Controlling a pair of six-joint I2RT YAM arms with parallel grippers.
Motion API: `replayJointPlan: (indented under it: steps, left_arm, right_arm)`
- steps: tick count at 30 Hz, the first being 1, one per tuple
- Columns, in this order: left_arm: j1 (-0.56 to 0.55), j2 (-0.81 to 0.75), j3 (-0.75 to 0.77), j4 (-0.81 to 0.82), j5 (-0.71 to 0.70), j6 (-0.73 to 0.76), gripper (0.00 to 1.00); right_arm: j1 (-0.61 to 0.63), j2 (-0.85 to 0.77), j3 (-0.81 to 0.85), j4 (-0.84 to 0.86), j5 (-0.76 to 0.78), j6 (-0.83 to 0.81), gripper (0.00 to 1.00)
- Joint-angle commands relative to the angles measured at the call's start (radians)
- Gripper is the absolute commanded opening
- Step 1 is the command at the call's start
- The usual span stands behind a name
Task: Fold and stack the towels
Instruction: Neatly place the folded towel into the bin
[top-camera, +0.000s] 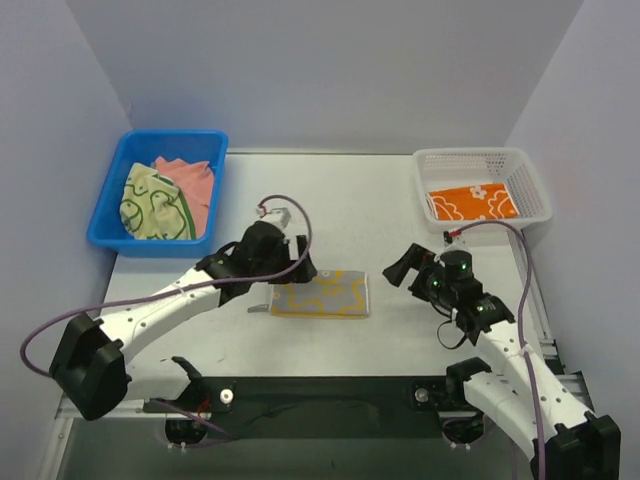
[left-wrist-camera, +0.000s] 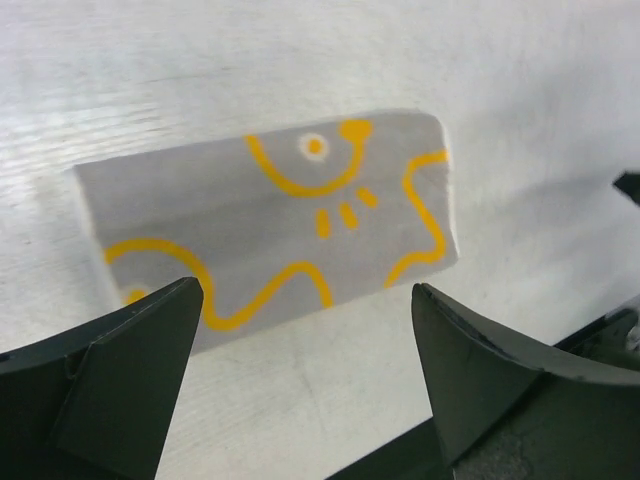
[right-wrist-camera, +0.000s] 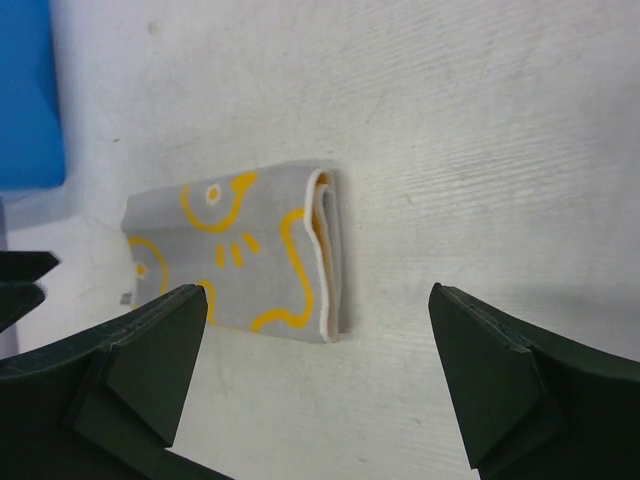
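You are seeing the folded towel (top-camera: 322, 294) lying mid-table (top-camera: 390, 325) between the left gripper (top-camera: 292, 272) and right gripper (top-camera: 406, 266), crumpled towels (top-camera: 160, 200) sitting in the bin (top-camera: 104, 218) behind-left, another towel (top-camera: 472, 202) lying in the basket (top-camera: 470, 156) behind-right.

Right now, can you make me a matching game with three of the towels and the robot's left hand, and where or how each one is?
Things:
1. yellow-duck towel
2. orange flower towel
3. green-duck towel
4. left hand

Where or how:
A. in the white basket
B. open, holding nothing
C. in the blue bin
D. folded on the table

Pairs: 1-D, 2-A, 3-C, 4-B
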Motion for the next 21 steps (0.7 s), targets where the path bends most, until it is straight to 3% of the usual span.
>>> replayJointPlan:
  steps: [1, 7, 10, 14, 21]
  left_arm:
    - [-0.187, 0.063, 0.180, -0.197, -0.199, 0.151, 0.97]
    - [-0.496, 0.359, 0.423, -0.313, -0.450, 0.257, 0.98]
    - [-0.590, 0.506, 0.572, -0.373, -0.512, 0.306, 0.91]
    - [-0.639, 0.642, 0.704, -0.386, -0.551, 0.376, 0.85]
    - [-0.663, 0.783, 0.810, -0.383, -0.535, 0.447, 0.76]
  right_arm:
    - [-0.021, 0.046, 0.087, -0.268, 0.109, -0.124, 1.00]
    - [-0.150, 0.057, 0.108, -0.386, 0.195, -0.145, 1.00]
    - [-0.254, 0.043, 0.099, -0.403, 0.159, -0.150, 1.00]
    - [-0.346, 0.034, 0.072, -0.403, 0.093, -0.153, 1.00]
    - [-0.365, 0.034, 0.045, -0.402, 0.077, -0.162, 1.00]
